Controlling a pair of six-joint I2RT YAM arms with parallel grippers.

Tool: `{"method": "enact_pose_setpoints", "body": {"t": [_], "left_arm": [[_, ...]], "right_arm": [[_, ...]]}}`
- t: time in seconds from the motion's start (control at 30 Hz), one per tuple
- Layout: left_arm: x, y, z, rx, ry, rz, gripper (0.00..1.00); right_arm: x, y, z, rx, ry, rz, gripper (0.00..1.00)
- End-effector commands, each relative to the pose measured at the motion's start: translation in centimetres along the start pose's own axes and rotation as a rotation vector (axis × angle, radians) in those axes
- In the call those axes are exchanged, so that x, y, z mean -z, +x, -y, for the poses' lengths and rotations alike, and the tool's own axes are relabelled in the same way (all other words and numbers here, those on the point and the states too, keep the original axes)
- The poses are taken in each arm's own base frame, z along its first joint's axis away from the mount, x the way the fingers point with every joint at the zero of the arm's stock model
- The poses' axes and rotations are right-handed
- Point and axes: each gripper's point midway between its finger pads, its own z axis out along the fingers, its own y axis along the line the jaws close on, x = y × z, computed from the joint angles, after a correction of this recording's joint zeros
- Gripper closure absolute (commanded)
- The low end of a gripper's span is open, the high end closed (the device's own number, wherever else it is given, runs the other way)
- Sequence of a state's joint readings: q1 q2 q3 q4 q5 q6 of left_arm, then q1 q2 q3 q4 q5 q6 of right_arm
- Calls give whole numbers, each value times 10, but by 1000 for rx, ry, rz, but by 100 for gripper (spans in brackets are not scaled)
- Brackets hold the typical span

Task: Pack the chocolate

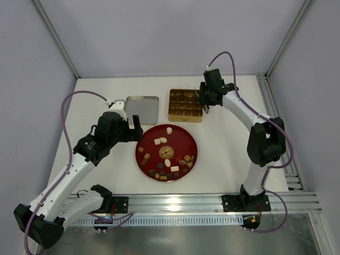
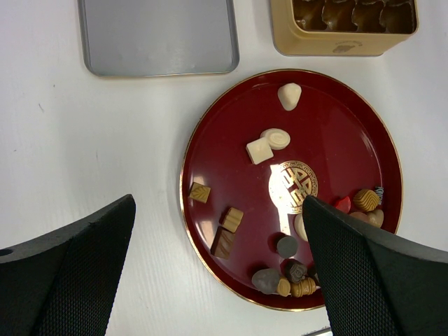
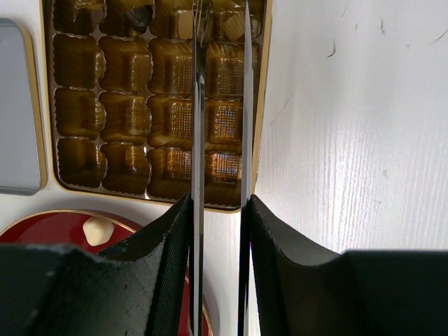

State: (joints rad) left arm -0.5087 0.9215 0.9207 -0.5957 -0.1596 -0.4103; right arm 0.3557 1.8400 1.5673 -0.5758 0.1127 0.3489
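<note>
The chocolate [image 1: 169, 160] lies loose on a round red plate [image 1: 181, 139]: cream pieces [image 2: 260, 150] toward the far side, brown and dark ones [image 2: 287, 246] along the near rim. The gold gridded tin [image 1: 185, 104] stands behind the plate, with a few pieces in its cells. My right gripper [image 1: 204, 108] hangs over the tin's right side, its thin metal blades [image 3: 198, 105] a little apart. A light brown piece [image 3: 231, 24] lies in the cell at their tips. My left gripper [image 1: 134, 122] hovers wide open and holding nothing over the plate's left edge [image 2: 218, 210].
The tin's flat grey lid [image 1: 142, 109] lies left of the tin, also seen as the grey lid [image 2: 157, 35] behind the plate. A cream piece [image 3: 98, 229] shows on the red plate [image 3: 49, 227] below the tin. Frame posts stand at the table's back corners.
</note>
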Motion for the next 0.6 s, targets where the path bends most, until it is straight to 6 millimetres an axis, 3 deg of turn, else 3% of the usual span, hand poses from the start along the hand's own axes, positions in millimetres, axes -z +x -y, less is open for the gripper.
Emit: {"method": "enact_pose_setpoints", "body": {"t": [0.0,0.13,0.23,0.3,0.47,0.5,0.57], "left_arm": [[1,-9,5,-1,19,28,0],[1,-9,5,-1,22,31,0],[1,-9,6,-1,26,28,0],[1,-9,6,-1,25,29,0],[1,-9,6,-1,26,29,0],[1,-9,6,-1,25,31,0],[1,-10,6,0,24,31,0]], "right_arm": [[27,-32,-6,-8,-33,95,61],[45,-29,-6,-11,-50,113,59],[61,-16,-8,1,-68,111,59],[76,-10,-19,16,-98,123,59],[101,31,-42,71,-140,101,59],[108,43,-57,92,-174,94,59],[123,56,-66,105,-201,98,59]]}}
